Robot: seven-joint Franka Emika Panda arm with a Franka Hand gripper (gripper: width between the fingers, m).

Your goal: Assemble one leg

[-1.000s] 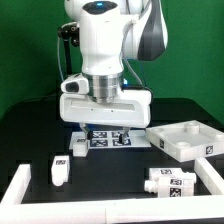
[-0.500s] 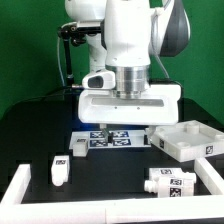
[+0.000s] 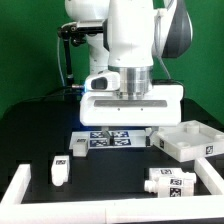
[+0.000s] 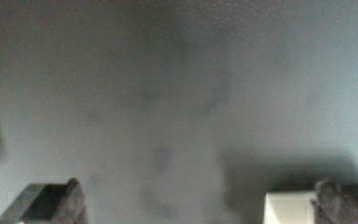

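My gripper (image 3: pixel 122 129) hangs open and empty above the back of the black table, over the marker board (image 3: pixel 110 139). In the wrist view the fingertips (image 4: pixel 51 203) stand far apart with a white part's edge showing just inside the right one and blurred grey surface beyond. A short white leg (image 3: pixel 60 170) with a tag lies at the front on the exterior view's left. Another white leg (image 3: pixel 168 183) lies on its side at the front right. A small white part (image 3: pixel 77 146) stands beside the marker board. None of these touches the gripper.
A white square tabletop part (image 3: pixel 186 139) with a raised rim lies on the exterior view's right, close to the gripper. White frame bars border the table at the front left (image 3: pixel 18 186) and front right (image 3: pixel 211 178). A green backdrop stands behind.
The arm has swung toward the exterior view's right, from above the left side of the marker board to above its right side. The gripper stays open. No part has moved.
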